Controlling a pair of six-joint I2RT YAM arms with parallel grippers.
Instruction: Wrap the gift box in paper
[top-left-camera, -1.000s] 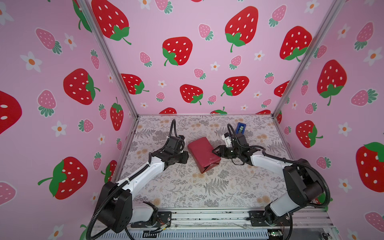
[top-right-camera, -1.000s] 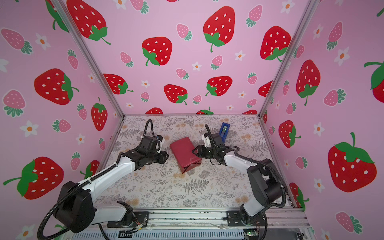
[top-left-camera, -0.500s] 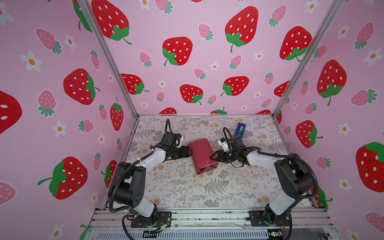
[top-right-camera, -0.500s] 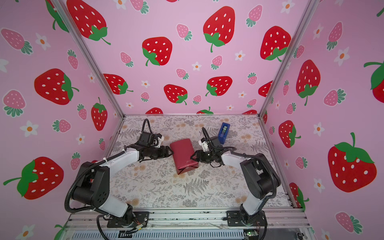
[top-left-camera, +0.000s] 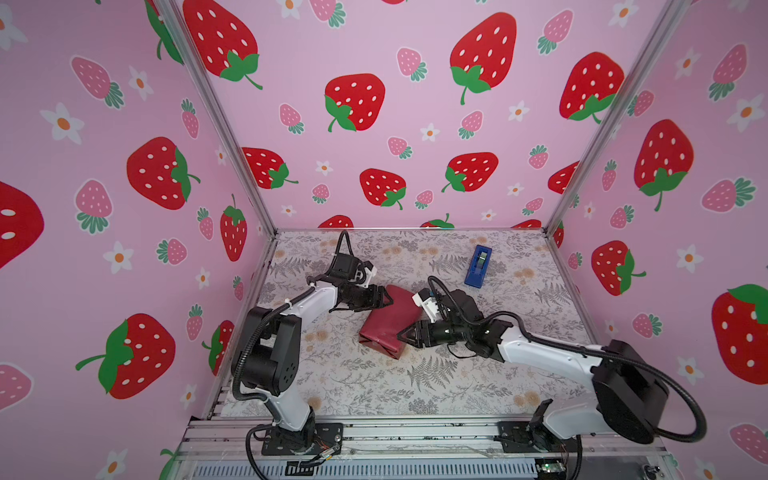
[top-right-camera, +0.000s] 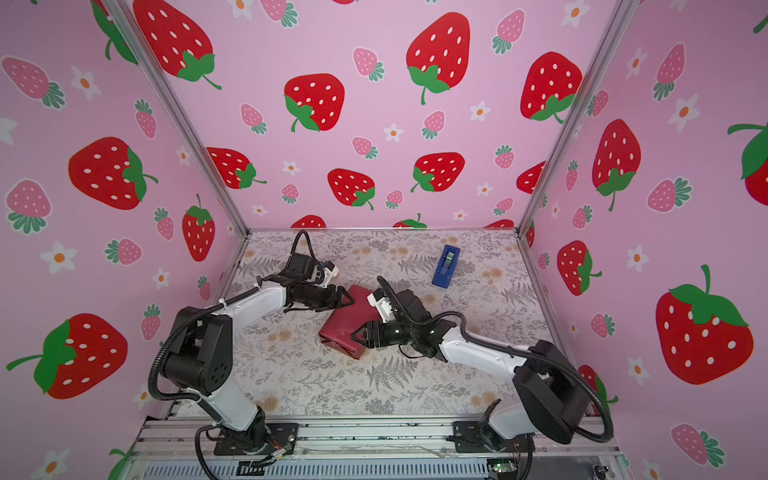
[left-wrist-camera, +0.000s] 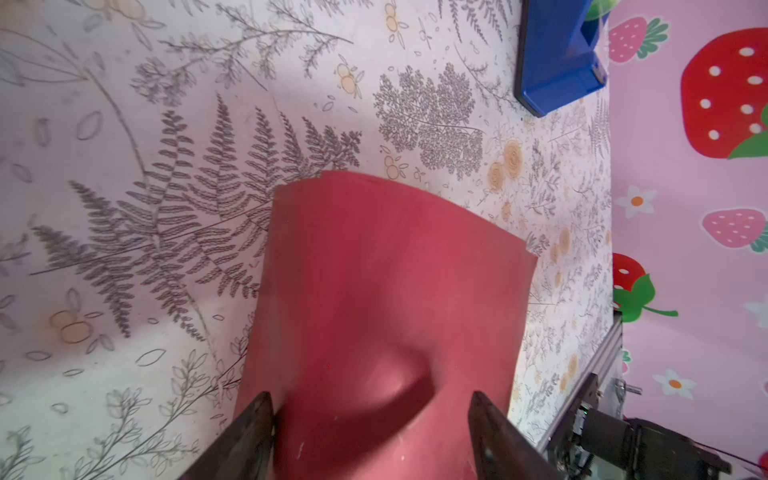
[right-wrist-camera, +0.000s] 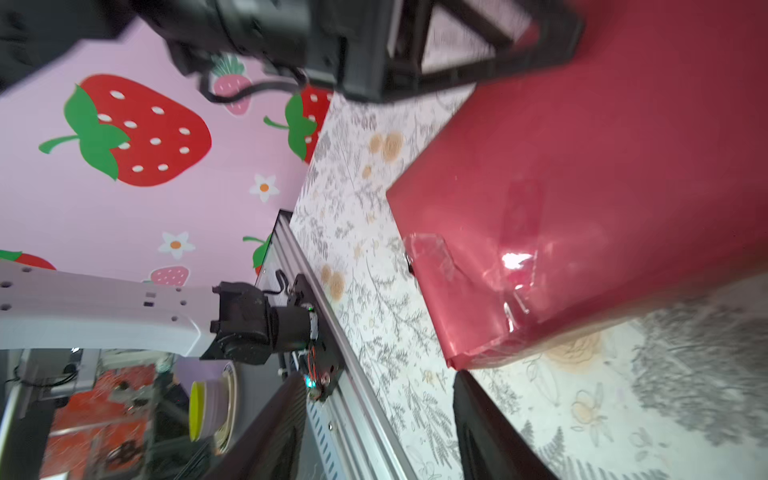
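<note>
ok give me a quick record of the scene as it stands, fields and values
paper: dark red, folded around into a parcel, mid table
gift box: not visible, presumably inside the paper
left gripper: open, at the parcel's far end, fingers spread over the paper
right gripper: open, at the parcel's near right corner, nothing between its fingers
tape strip: clear, shiny piece stuck across the near end fold
tape dispenser: blue, back right of the table, apart from both arms
far end of paper: arched and loose, not folded shut

Both arms stretch low and inward, left tool (top-left-camera: 384, 296) and right tool (top-left-camera: 405, 334) each with jaws apart.
</note>
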